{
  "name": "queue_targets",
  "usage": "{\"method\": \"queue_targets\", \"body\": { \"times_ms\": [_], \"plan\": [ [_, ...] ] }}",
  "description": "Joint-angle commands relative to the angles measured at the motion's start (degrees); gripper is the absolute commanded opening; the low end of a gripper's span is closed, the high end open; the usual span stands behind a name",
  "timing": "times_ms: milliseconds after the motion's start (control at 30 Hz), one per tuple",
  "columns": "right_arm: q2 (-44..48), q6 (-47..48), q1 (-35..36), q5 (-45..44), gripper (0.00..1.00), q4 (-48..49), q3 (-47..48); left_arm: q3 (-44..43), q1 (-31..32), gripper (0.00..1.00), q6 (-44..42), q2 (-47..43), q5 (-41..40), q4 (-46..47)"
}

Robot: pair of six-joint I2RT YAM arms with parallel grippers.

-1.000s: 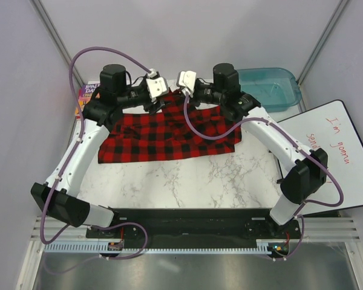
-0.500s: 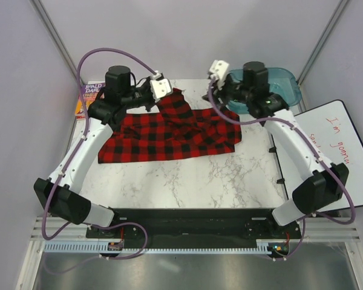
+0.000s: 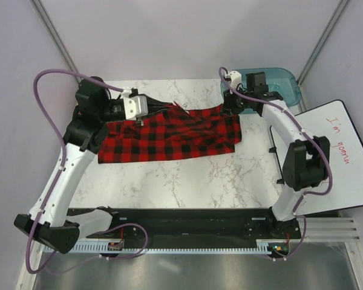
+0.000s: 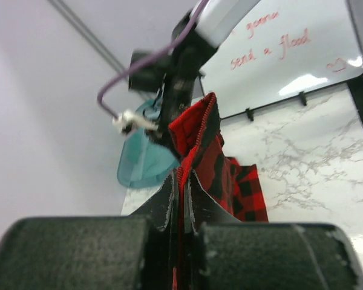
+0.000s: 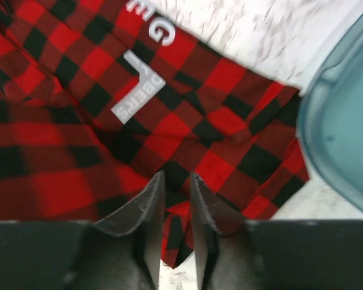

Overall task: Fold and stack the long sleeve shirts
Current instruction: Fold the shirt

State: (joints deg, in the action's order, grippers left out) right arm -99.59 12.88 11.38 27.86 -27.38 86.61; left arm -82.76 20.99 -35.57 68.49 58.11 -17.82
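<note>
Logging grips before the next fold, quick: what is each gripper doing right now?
Left gripper: shut on the red-and-black checked fabric shirt.
Right gripper: fingers narrowly apart at the shirt's corner; grip cannot be told.

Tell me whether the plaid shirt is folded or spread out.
Mostly spread: shirt lies wide across the table, rumpled, left gripper pinching one raised edge.

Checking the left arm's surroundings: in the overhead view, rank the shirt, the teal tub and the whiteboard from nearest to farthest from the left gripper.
1. Shirt, pinched in the left gripper.
2. Teal tub, far right corner.
3. Whiteboard, farthest right, beyond the tub.
</note>
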Motion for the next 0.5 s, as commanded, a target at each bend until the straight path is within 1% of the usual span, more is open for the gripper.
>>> {"method": "queue_targets", "body": {
  "times_ms": [0,67,167,267,300,333,367,467],
  "plan": [
    [-7.53,-3.04,-0.30,3.87,0.25,-4.69,7.59,1.63,0.19,0.02,4.63,-3.97,9.56,2.97],
    [-11.22,-3.48,-0.30,6.24,0.22,-7.68,9.53,2.51,0.10,0.02,4.98,-4.76,10.27,2.88],
    [-14.04,-2.52,-0.30,8.26,0.20,-10.85,11.65,2.87,0.10,0.02,5.69,-5.82,10.80,2.27],
    [-14.75,-0.24,-0.21,8.44,0.18,-14.10,11.92,3.13,0.36,0.02,5.95,-5.65,7.38,2.27],
    [-14.49,0.21,-0.30,8.27,0.18,-14.98,11.48,3.31,0.36,0.02,6.30,-4.78,2.59,2.53],
    [-14.32,0.65,-0.30,8.09,0.18,-15.16,10.96,3.40,0.62,0.02,7.26,-4.07,0.19,4.53],
    [-13.45,1.52,-0.30,7.83,0.18,-15.16,10.08,3.40,0.63,0.02,9.10,-3.37,-4.36,5.25],
    [-12.65,1.62,-0.65,6.95,0.19,-15.16,9.89,2.87,0.63,0.02,10.87,0.84,-12.55,8.68]
  ]
}}
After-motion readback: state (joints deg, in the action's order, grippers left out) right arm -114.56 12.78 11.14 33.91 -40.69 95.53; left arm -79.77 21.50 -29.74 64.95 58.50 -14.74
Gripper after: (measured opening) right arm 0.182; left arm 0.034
